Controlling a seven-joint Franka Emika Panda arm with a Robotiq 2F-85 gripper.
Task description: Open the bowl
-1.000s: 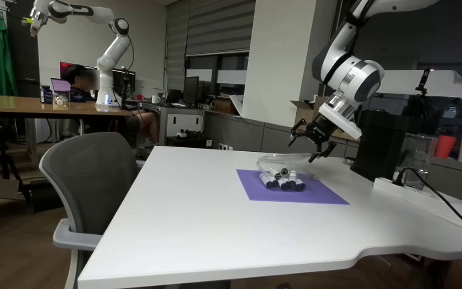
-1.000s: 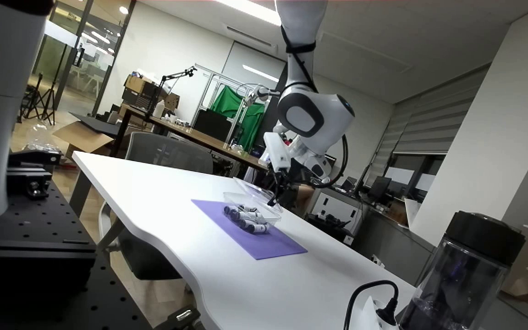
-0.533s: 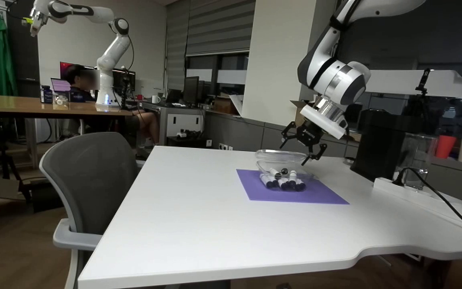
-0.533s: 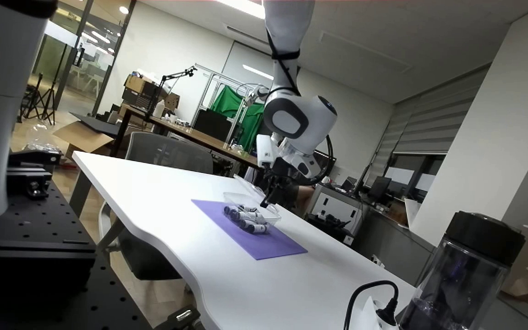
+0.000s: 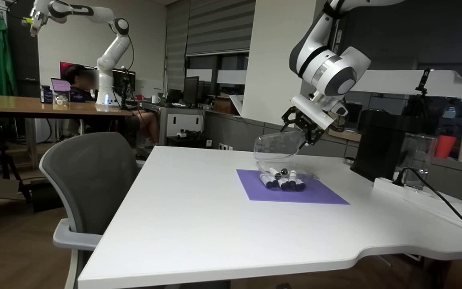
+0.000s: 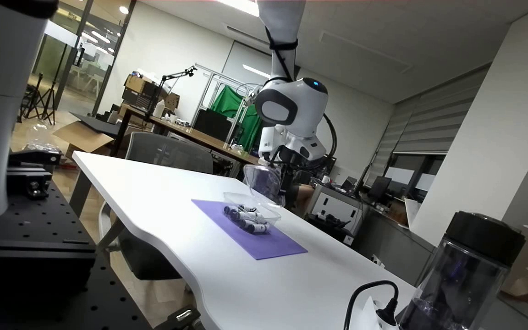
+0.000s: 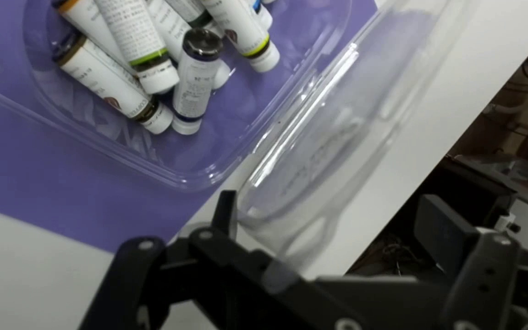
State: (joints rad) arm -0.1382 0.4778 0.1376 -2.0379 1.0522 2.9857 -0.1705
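The bowl is a low clear plastic tub (image 5: 301,167) on the purple mat, also in an exterior view (image 6: 233,198) and the wrist view (image 7: 186,179). It holds several small white-labelled bottles (image 7: 108,82). Its clear lid (image 5: 277,145) stands steeply raised along the bowl's far edge, and shows in an exterior view (image 6: 263,182) and the wrist view (image 7: 323,133). My gripper (image 5: 292,138) is open beside one end of the lid. In the wrist view (image 7: 337,224), its left finger is at the lid's near corner; whether they touch is unclear. The right finger is well apart.
The purple mat (image 5: 251,192) lies on a white table (image 5: 183,216). A power strip with a black cable (image 5: 419,196) and a clear pitcher (image 5: 413,160) stand along the table's side. A grey chair (image 5: 90,184) stands against it. The table's far edge is close to my gripper.
The lid has swung up from lying low and flat behind the bowl to a steep raised tilt. My gripper has moved along beside it and tilted. The bowl and bottles have not moved.
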